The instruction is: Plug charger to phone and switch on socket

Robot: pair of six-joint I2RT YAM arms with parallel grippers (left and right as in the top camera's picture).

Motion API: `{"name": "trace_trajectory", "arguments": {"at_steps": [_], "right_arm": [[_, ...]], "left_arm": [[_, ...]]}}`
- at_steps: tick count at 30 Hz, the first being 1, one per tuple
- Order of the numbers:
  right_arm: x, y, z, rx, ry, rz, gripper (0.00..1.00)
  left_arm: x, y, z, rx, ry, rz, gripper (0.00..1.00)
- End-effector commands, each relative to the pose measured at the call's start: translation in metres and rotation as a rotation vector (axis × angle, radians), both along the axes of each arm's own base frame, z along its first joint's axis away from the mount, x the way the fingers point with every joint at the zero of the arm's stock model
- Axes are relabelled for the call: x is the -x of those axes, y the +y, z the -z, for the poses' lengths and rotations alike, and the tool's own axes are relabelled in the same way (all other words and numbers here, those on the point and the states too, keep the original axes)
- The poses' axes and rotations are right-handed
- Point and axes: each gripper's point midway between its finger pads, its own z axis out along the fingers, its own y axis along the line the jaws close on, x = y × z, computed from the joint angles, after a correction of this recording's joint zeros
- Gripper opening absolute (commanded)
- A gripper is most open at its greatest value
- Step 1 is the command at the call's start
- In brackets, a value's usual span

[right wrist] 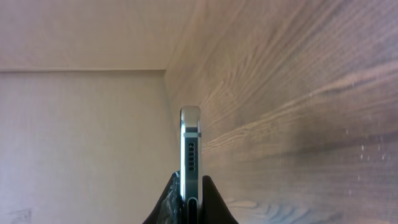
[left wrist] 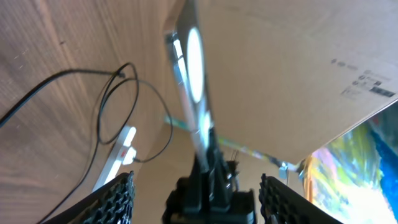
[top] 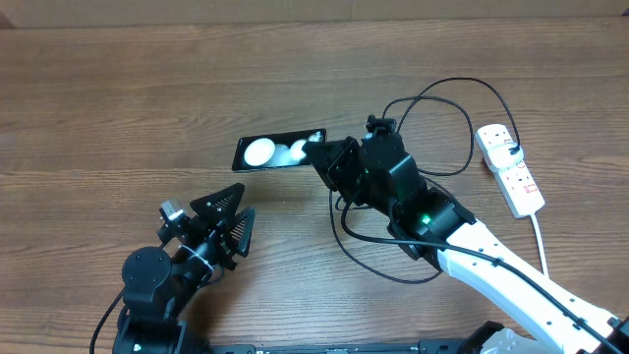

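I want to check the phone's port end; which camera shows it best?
Right wrist: the phone shows its end edge squarely, holes and slot sharp. Overhead shows only its glossy face; left wrist shows it blurred.

Overhead looks down at a slant; both wrist views face the phone (top: 278,151) (left wrist: 194,74) (right wrist: 190,158) nearly edge-on.

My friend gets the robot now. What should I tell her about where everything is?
Right gripper: jaws shut on one end of the phone.
Left gripper: jaws open, holding nothing, at the front left of the table.
Charger: loops on the table around the right arm and runs towards the socket on the right.
Done: phone gripped.
Left: no cable shows in the phone, so plug the tip in, then switch on the socket. Its switches are too small to read.
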Motion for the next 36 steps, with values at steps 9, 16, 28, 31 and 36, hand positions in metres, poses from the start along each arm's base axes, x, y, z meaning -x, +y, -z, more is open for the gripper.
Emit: {"name": "trace_trajectory", "arguments": {"at_steps": [9, 16, 28, 31, 36], "right_arm": [[0.033, 0.028, -0.037, -0.22, 0.139, -0.159, 0.04], [0.042, 0.033, -0.038, -0.232, 0.16, -0.217, 0.04], [0.045, 0.03, -0.029, -0.207, 0.196, -0.209, 0.04], [0.045, 0.031, -0.029, -0.208, 0.197, -0.212, 0.04], [0.048, 0.032, -0.029, -0.212, 0.202, -0.227, 0.1]], "left_arm": [[-0.031, -0.01, 0.016, 0.011, 0.055, -0.019, 0.53], [-0.046, -0.024, 0.026, 0.007, 0.067, 0.014, 0.29], [-0.052, -0.025, 0.024, 0.011, 0.045, 0.01, 0.04], [-0.053, -0.023, 0.024, 0.008, 0.045, 0.0, 0.04], [-0.056, -0.016, 0.029, -0.028, 0.046, -0.041, 0.04]]}}
